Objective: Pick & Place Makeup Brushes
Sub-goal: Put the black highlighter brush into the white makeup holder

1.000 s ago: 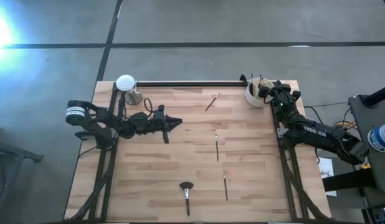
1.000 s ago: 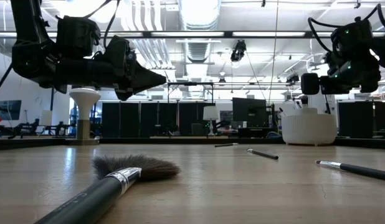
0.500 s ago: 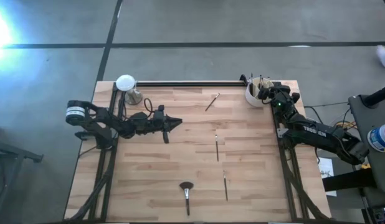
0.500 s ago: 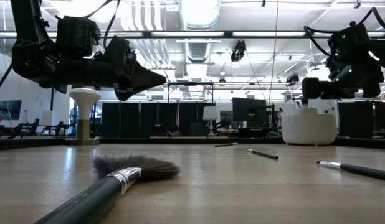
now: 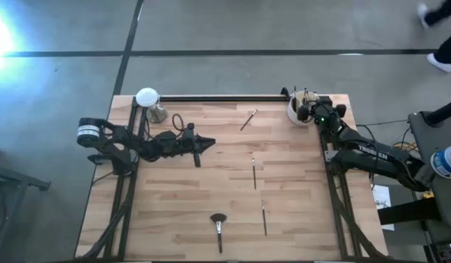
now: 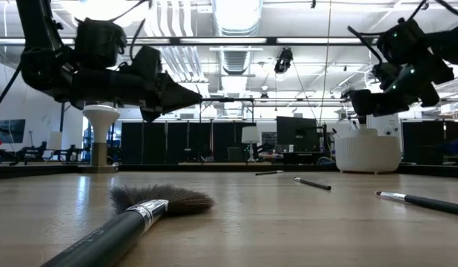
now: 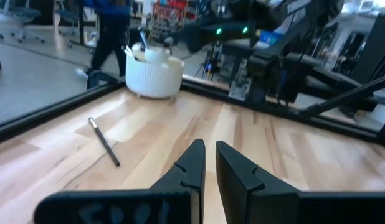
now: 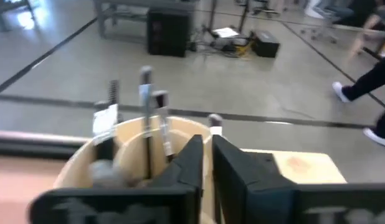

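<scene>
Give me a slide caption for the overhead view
Right gripper at the white brush cup, left gripper waiting, four makeup brushes on the wooden table.

left claw closed, right claw closed, both raised

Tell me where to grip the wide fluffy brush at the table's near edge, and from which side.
Grip the fluffy brush on its dark handle, just below the silvery ferrule, coming straight down from above. It lies flat on the table with its head fanned toward the far side; the handle is slim and rigid, and the bristles would probably splay. Set the fingers across the handle.
</scene>
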